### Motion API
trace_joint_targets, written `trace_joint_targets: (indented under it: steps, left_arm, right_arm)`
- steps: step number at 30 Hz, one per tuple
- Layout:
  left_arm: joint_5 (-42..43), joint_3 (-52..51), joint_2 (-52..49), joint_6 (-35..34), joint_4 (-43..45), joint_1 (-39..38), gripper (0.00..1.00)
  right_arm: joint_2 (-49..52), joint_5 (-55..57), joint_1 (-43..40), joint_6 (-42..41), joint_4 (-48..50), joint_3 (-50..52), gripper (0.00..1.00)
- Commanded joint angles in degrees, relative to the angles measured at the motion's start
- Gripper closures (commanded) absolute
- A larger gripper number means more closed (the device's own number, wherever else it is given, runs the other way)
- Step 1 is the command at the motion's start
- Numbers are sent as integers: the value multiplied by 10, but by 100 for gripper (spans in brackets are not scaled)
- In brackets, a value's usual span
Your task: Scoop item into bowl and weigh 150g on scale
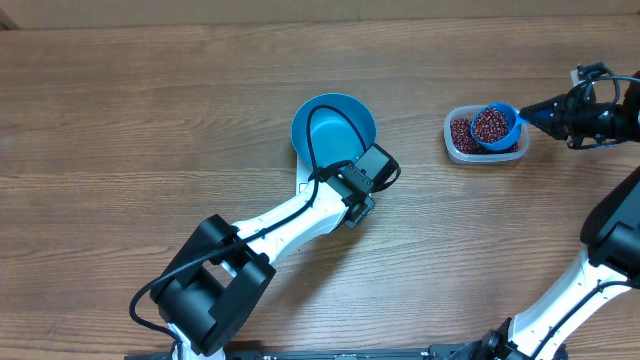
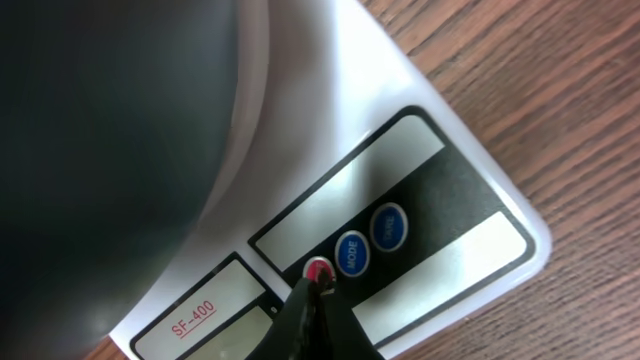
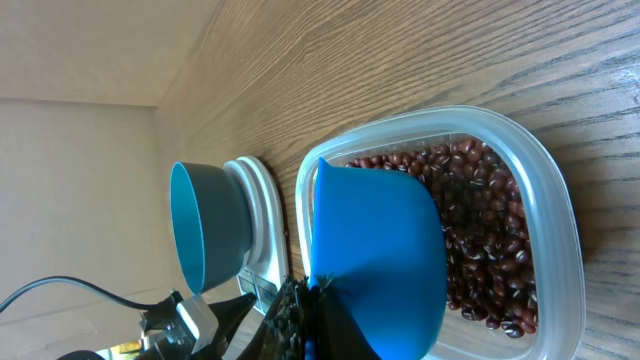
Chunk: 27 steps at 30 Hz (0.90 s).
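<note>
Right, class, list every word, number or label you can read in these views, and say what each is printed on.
"SF-400": red, underlined, on the white label of the scale.
"MODE": on the middle blue button.
The other blue button: lettering too blurred to read.
The red button: mark not readable.
The bowl, tub and scoop: no text seen.

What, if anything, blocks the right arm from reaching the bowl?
Probably nothing. The bowl stands open on the scale, bare table lies between, and the left hand is low at the scale's buttons, on the bowl's near side.
</note>
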<state>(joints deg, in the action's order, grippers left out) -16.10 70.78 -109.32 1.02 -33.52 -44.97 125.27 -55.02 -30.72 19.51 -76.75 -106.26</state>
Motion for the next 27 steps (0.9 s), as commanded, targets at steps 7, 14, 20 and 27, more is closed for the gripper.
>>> trace_joint_targets:
  steps: [7,14,20,27]
  left_arm:
    - [-13,-9,-5,-19,4,3,96]
    - [-12,-9,-6,-19,6,3,95]
    - [-12,-9,-9,-19,8,3,96]
    - [-13,-10,-17,-18,13,4,95]
  right_arm:
    - [9,-12,-2,3,-1,3,96]
    - [9,-12,-2,3,-1,3,96]
    - [9,-12,-2,3,1,3,96]
    - [9,-12,-2,3,1,3,96]
